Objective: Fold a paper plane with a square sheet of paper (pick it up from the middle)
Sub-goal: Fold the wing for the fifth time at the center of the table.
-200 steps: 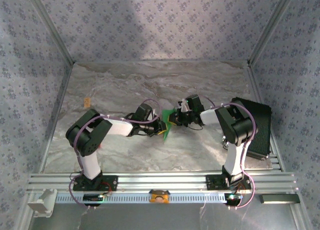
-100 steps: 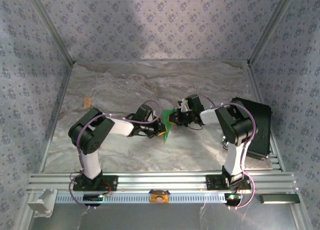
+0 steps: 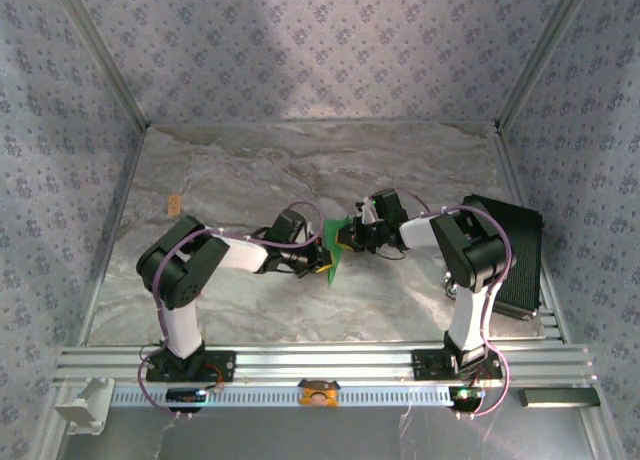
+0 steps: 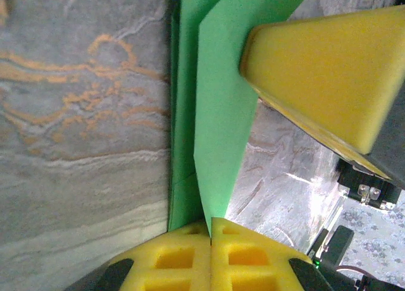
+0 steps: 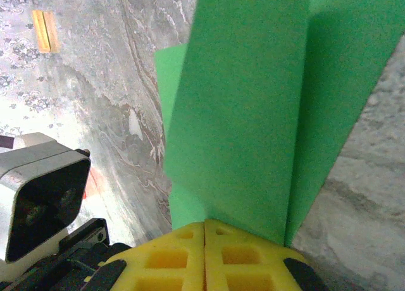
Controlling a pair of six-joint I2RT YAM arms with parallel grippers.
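Note:
The bright green square sheet of paper (image 3: pixel 335 242) hangs folded between my two arms, just above the table's middle. In the left wrist view the paper (image 4: pixel 218 114) stands as narrow upright flaps, and my left gripper (image 4: pixel 211 220) is shut on its lower edge. In the right wrist view my right gripper (image 5: pixel 204 222) is shut on the bottom of a broad creased panel of the paper (image 5: pixel 247 114). The right gripper's yellow pad (image 4: pixel 329 69) sits close beside the paper. From above, the left gripper (image 3: pixel 322 257) and right gripper (image 3: pixel 350 236) meet at the paper. Whether it forms a paper plane I cannot tell.
A small orange block (image 3: pixel 173 202) lies on the marble table (image 3: pixel 300 165) at the far left, also visible as the block (image 5: pixel 43 30). A black ribbed slab (image 3: pixel 515 255) lies at the right edge. The left arm's wrist camera (image 5: pixel 44 196) is close by.
The left arm's elbow has shifted very slightly. The paper and both grippers stay where they were.

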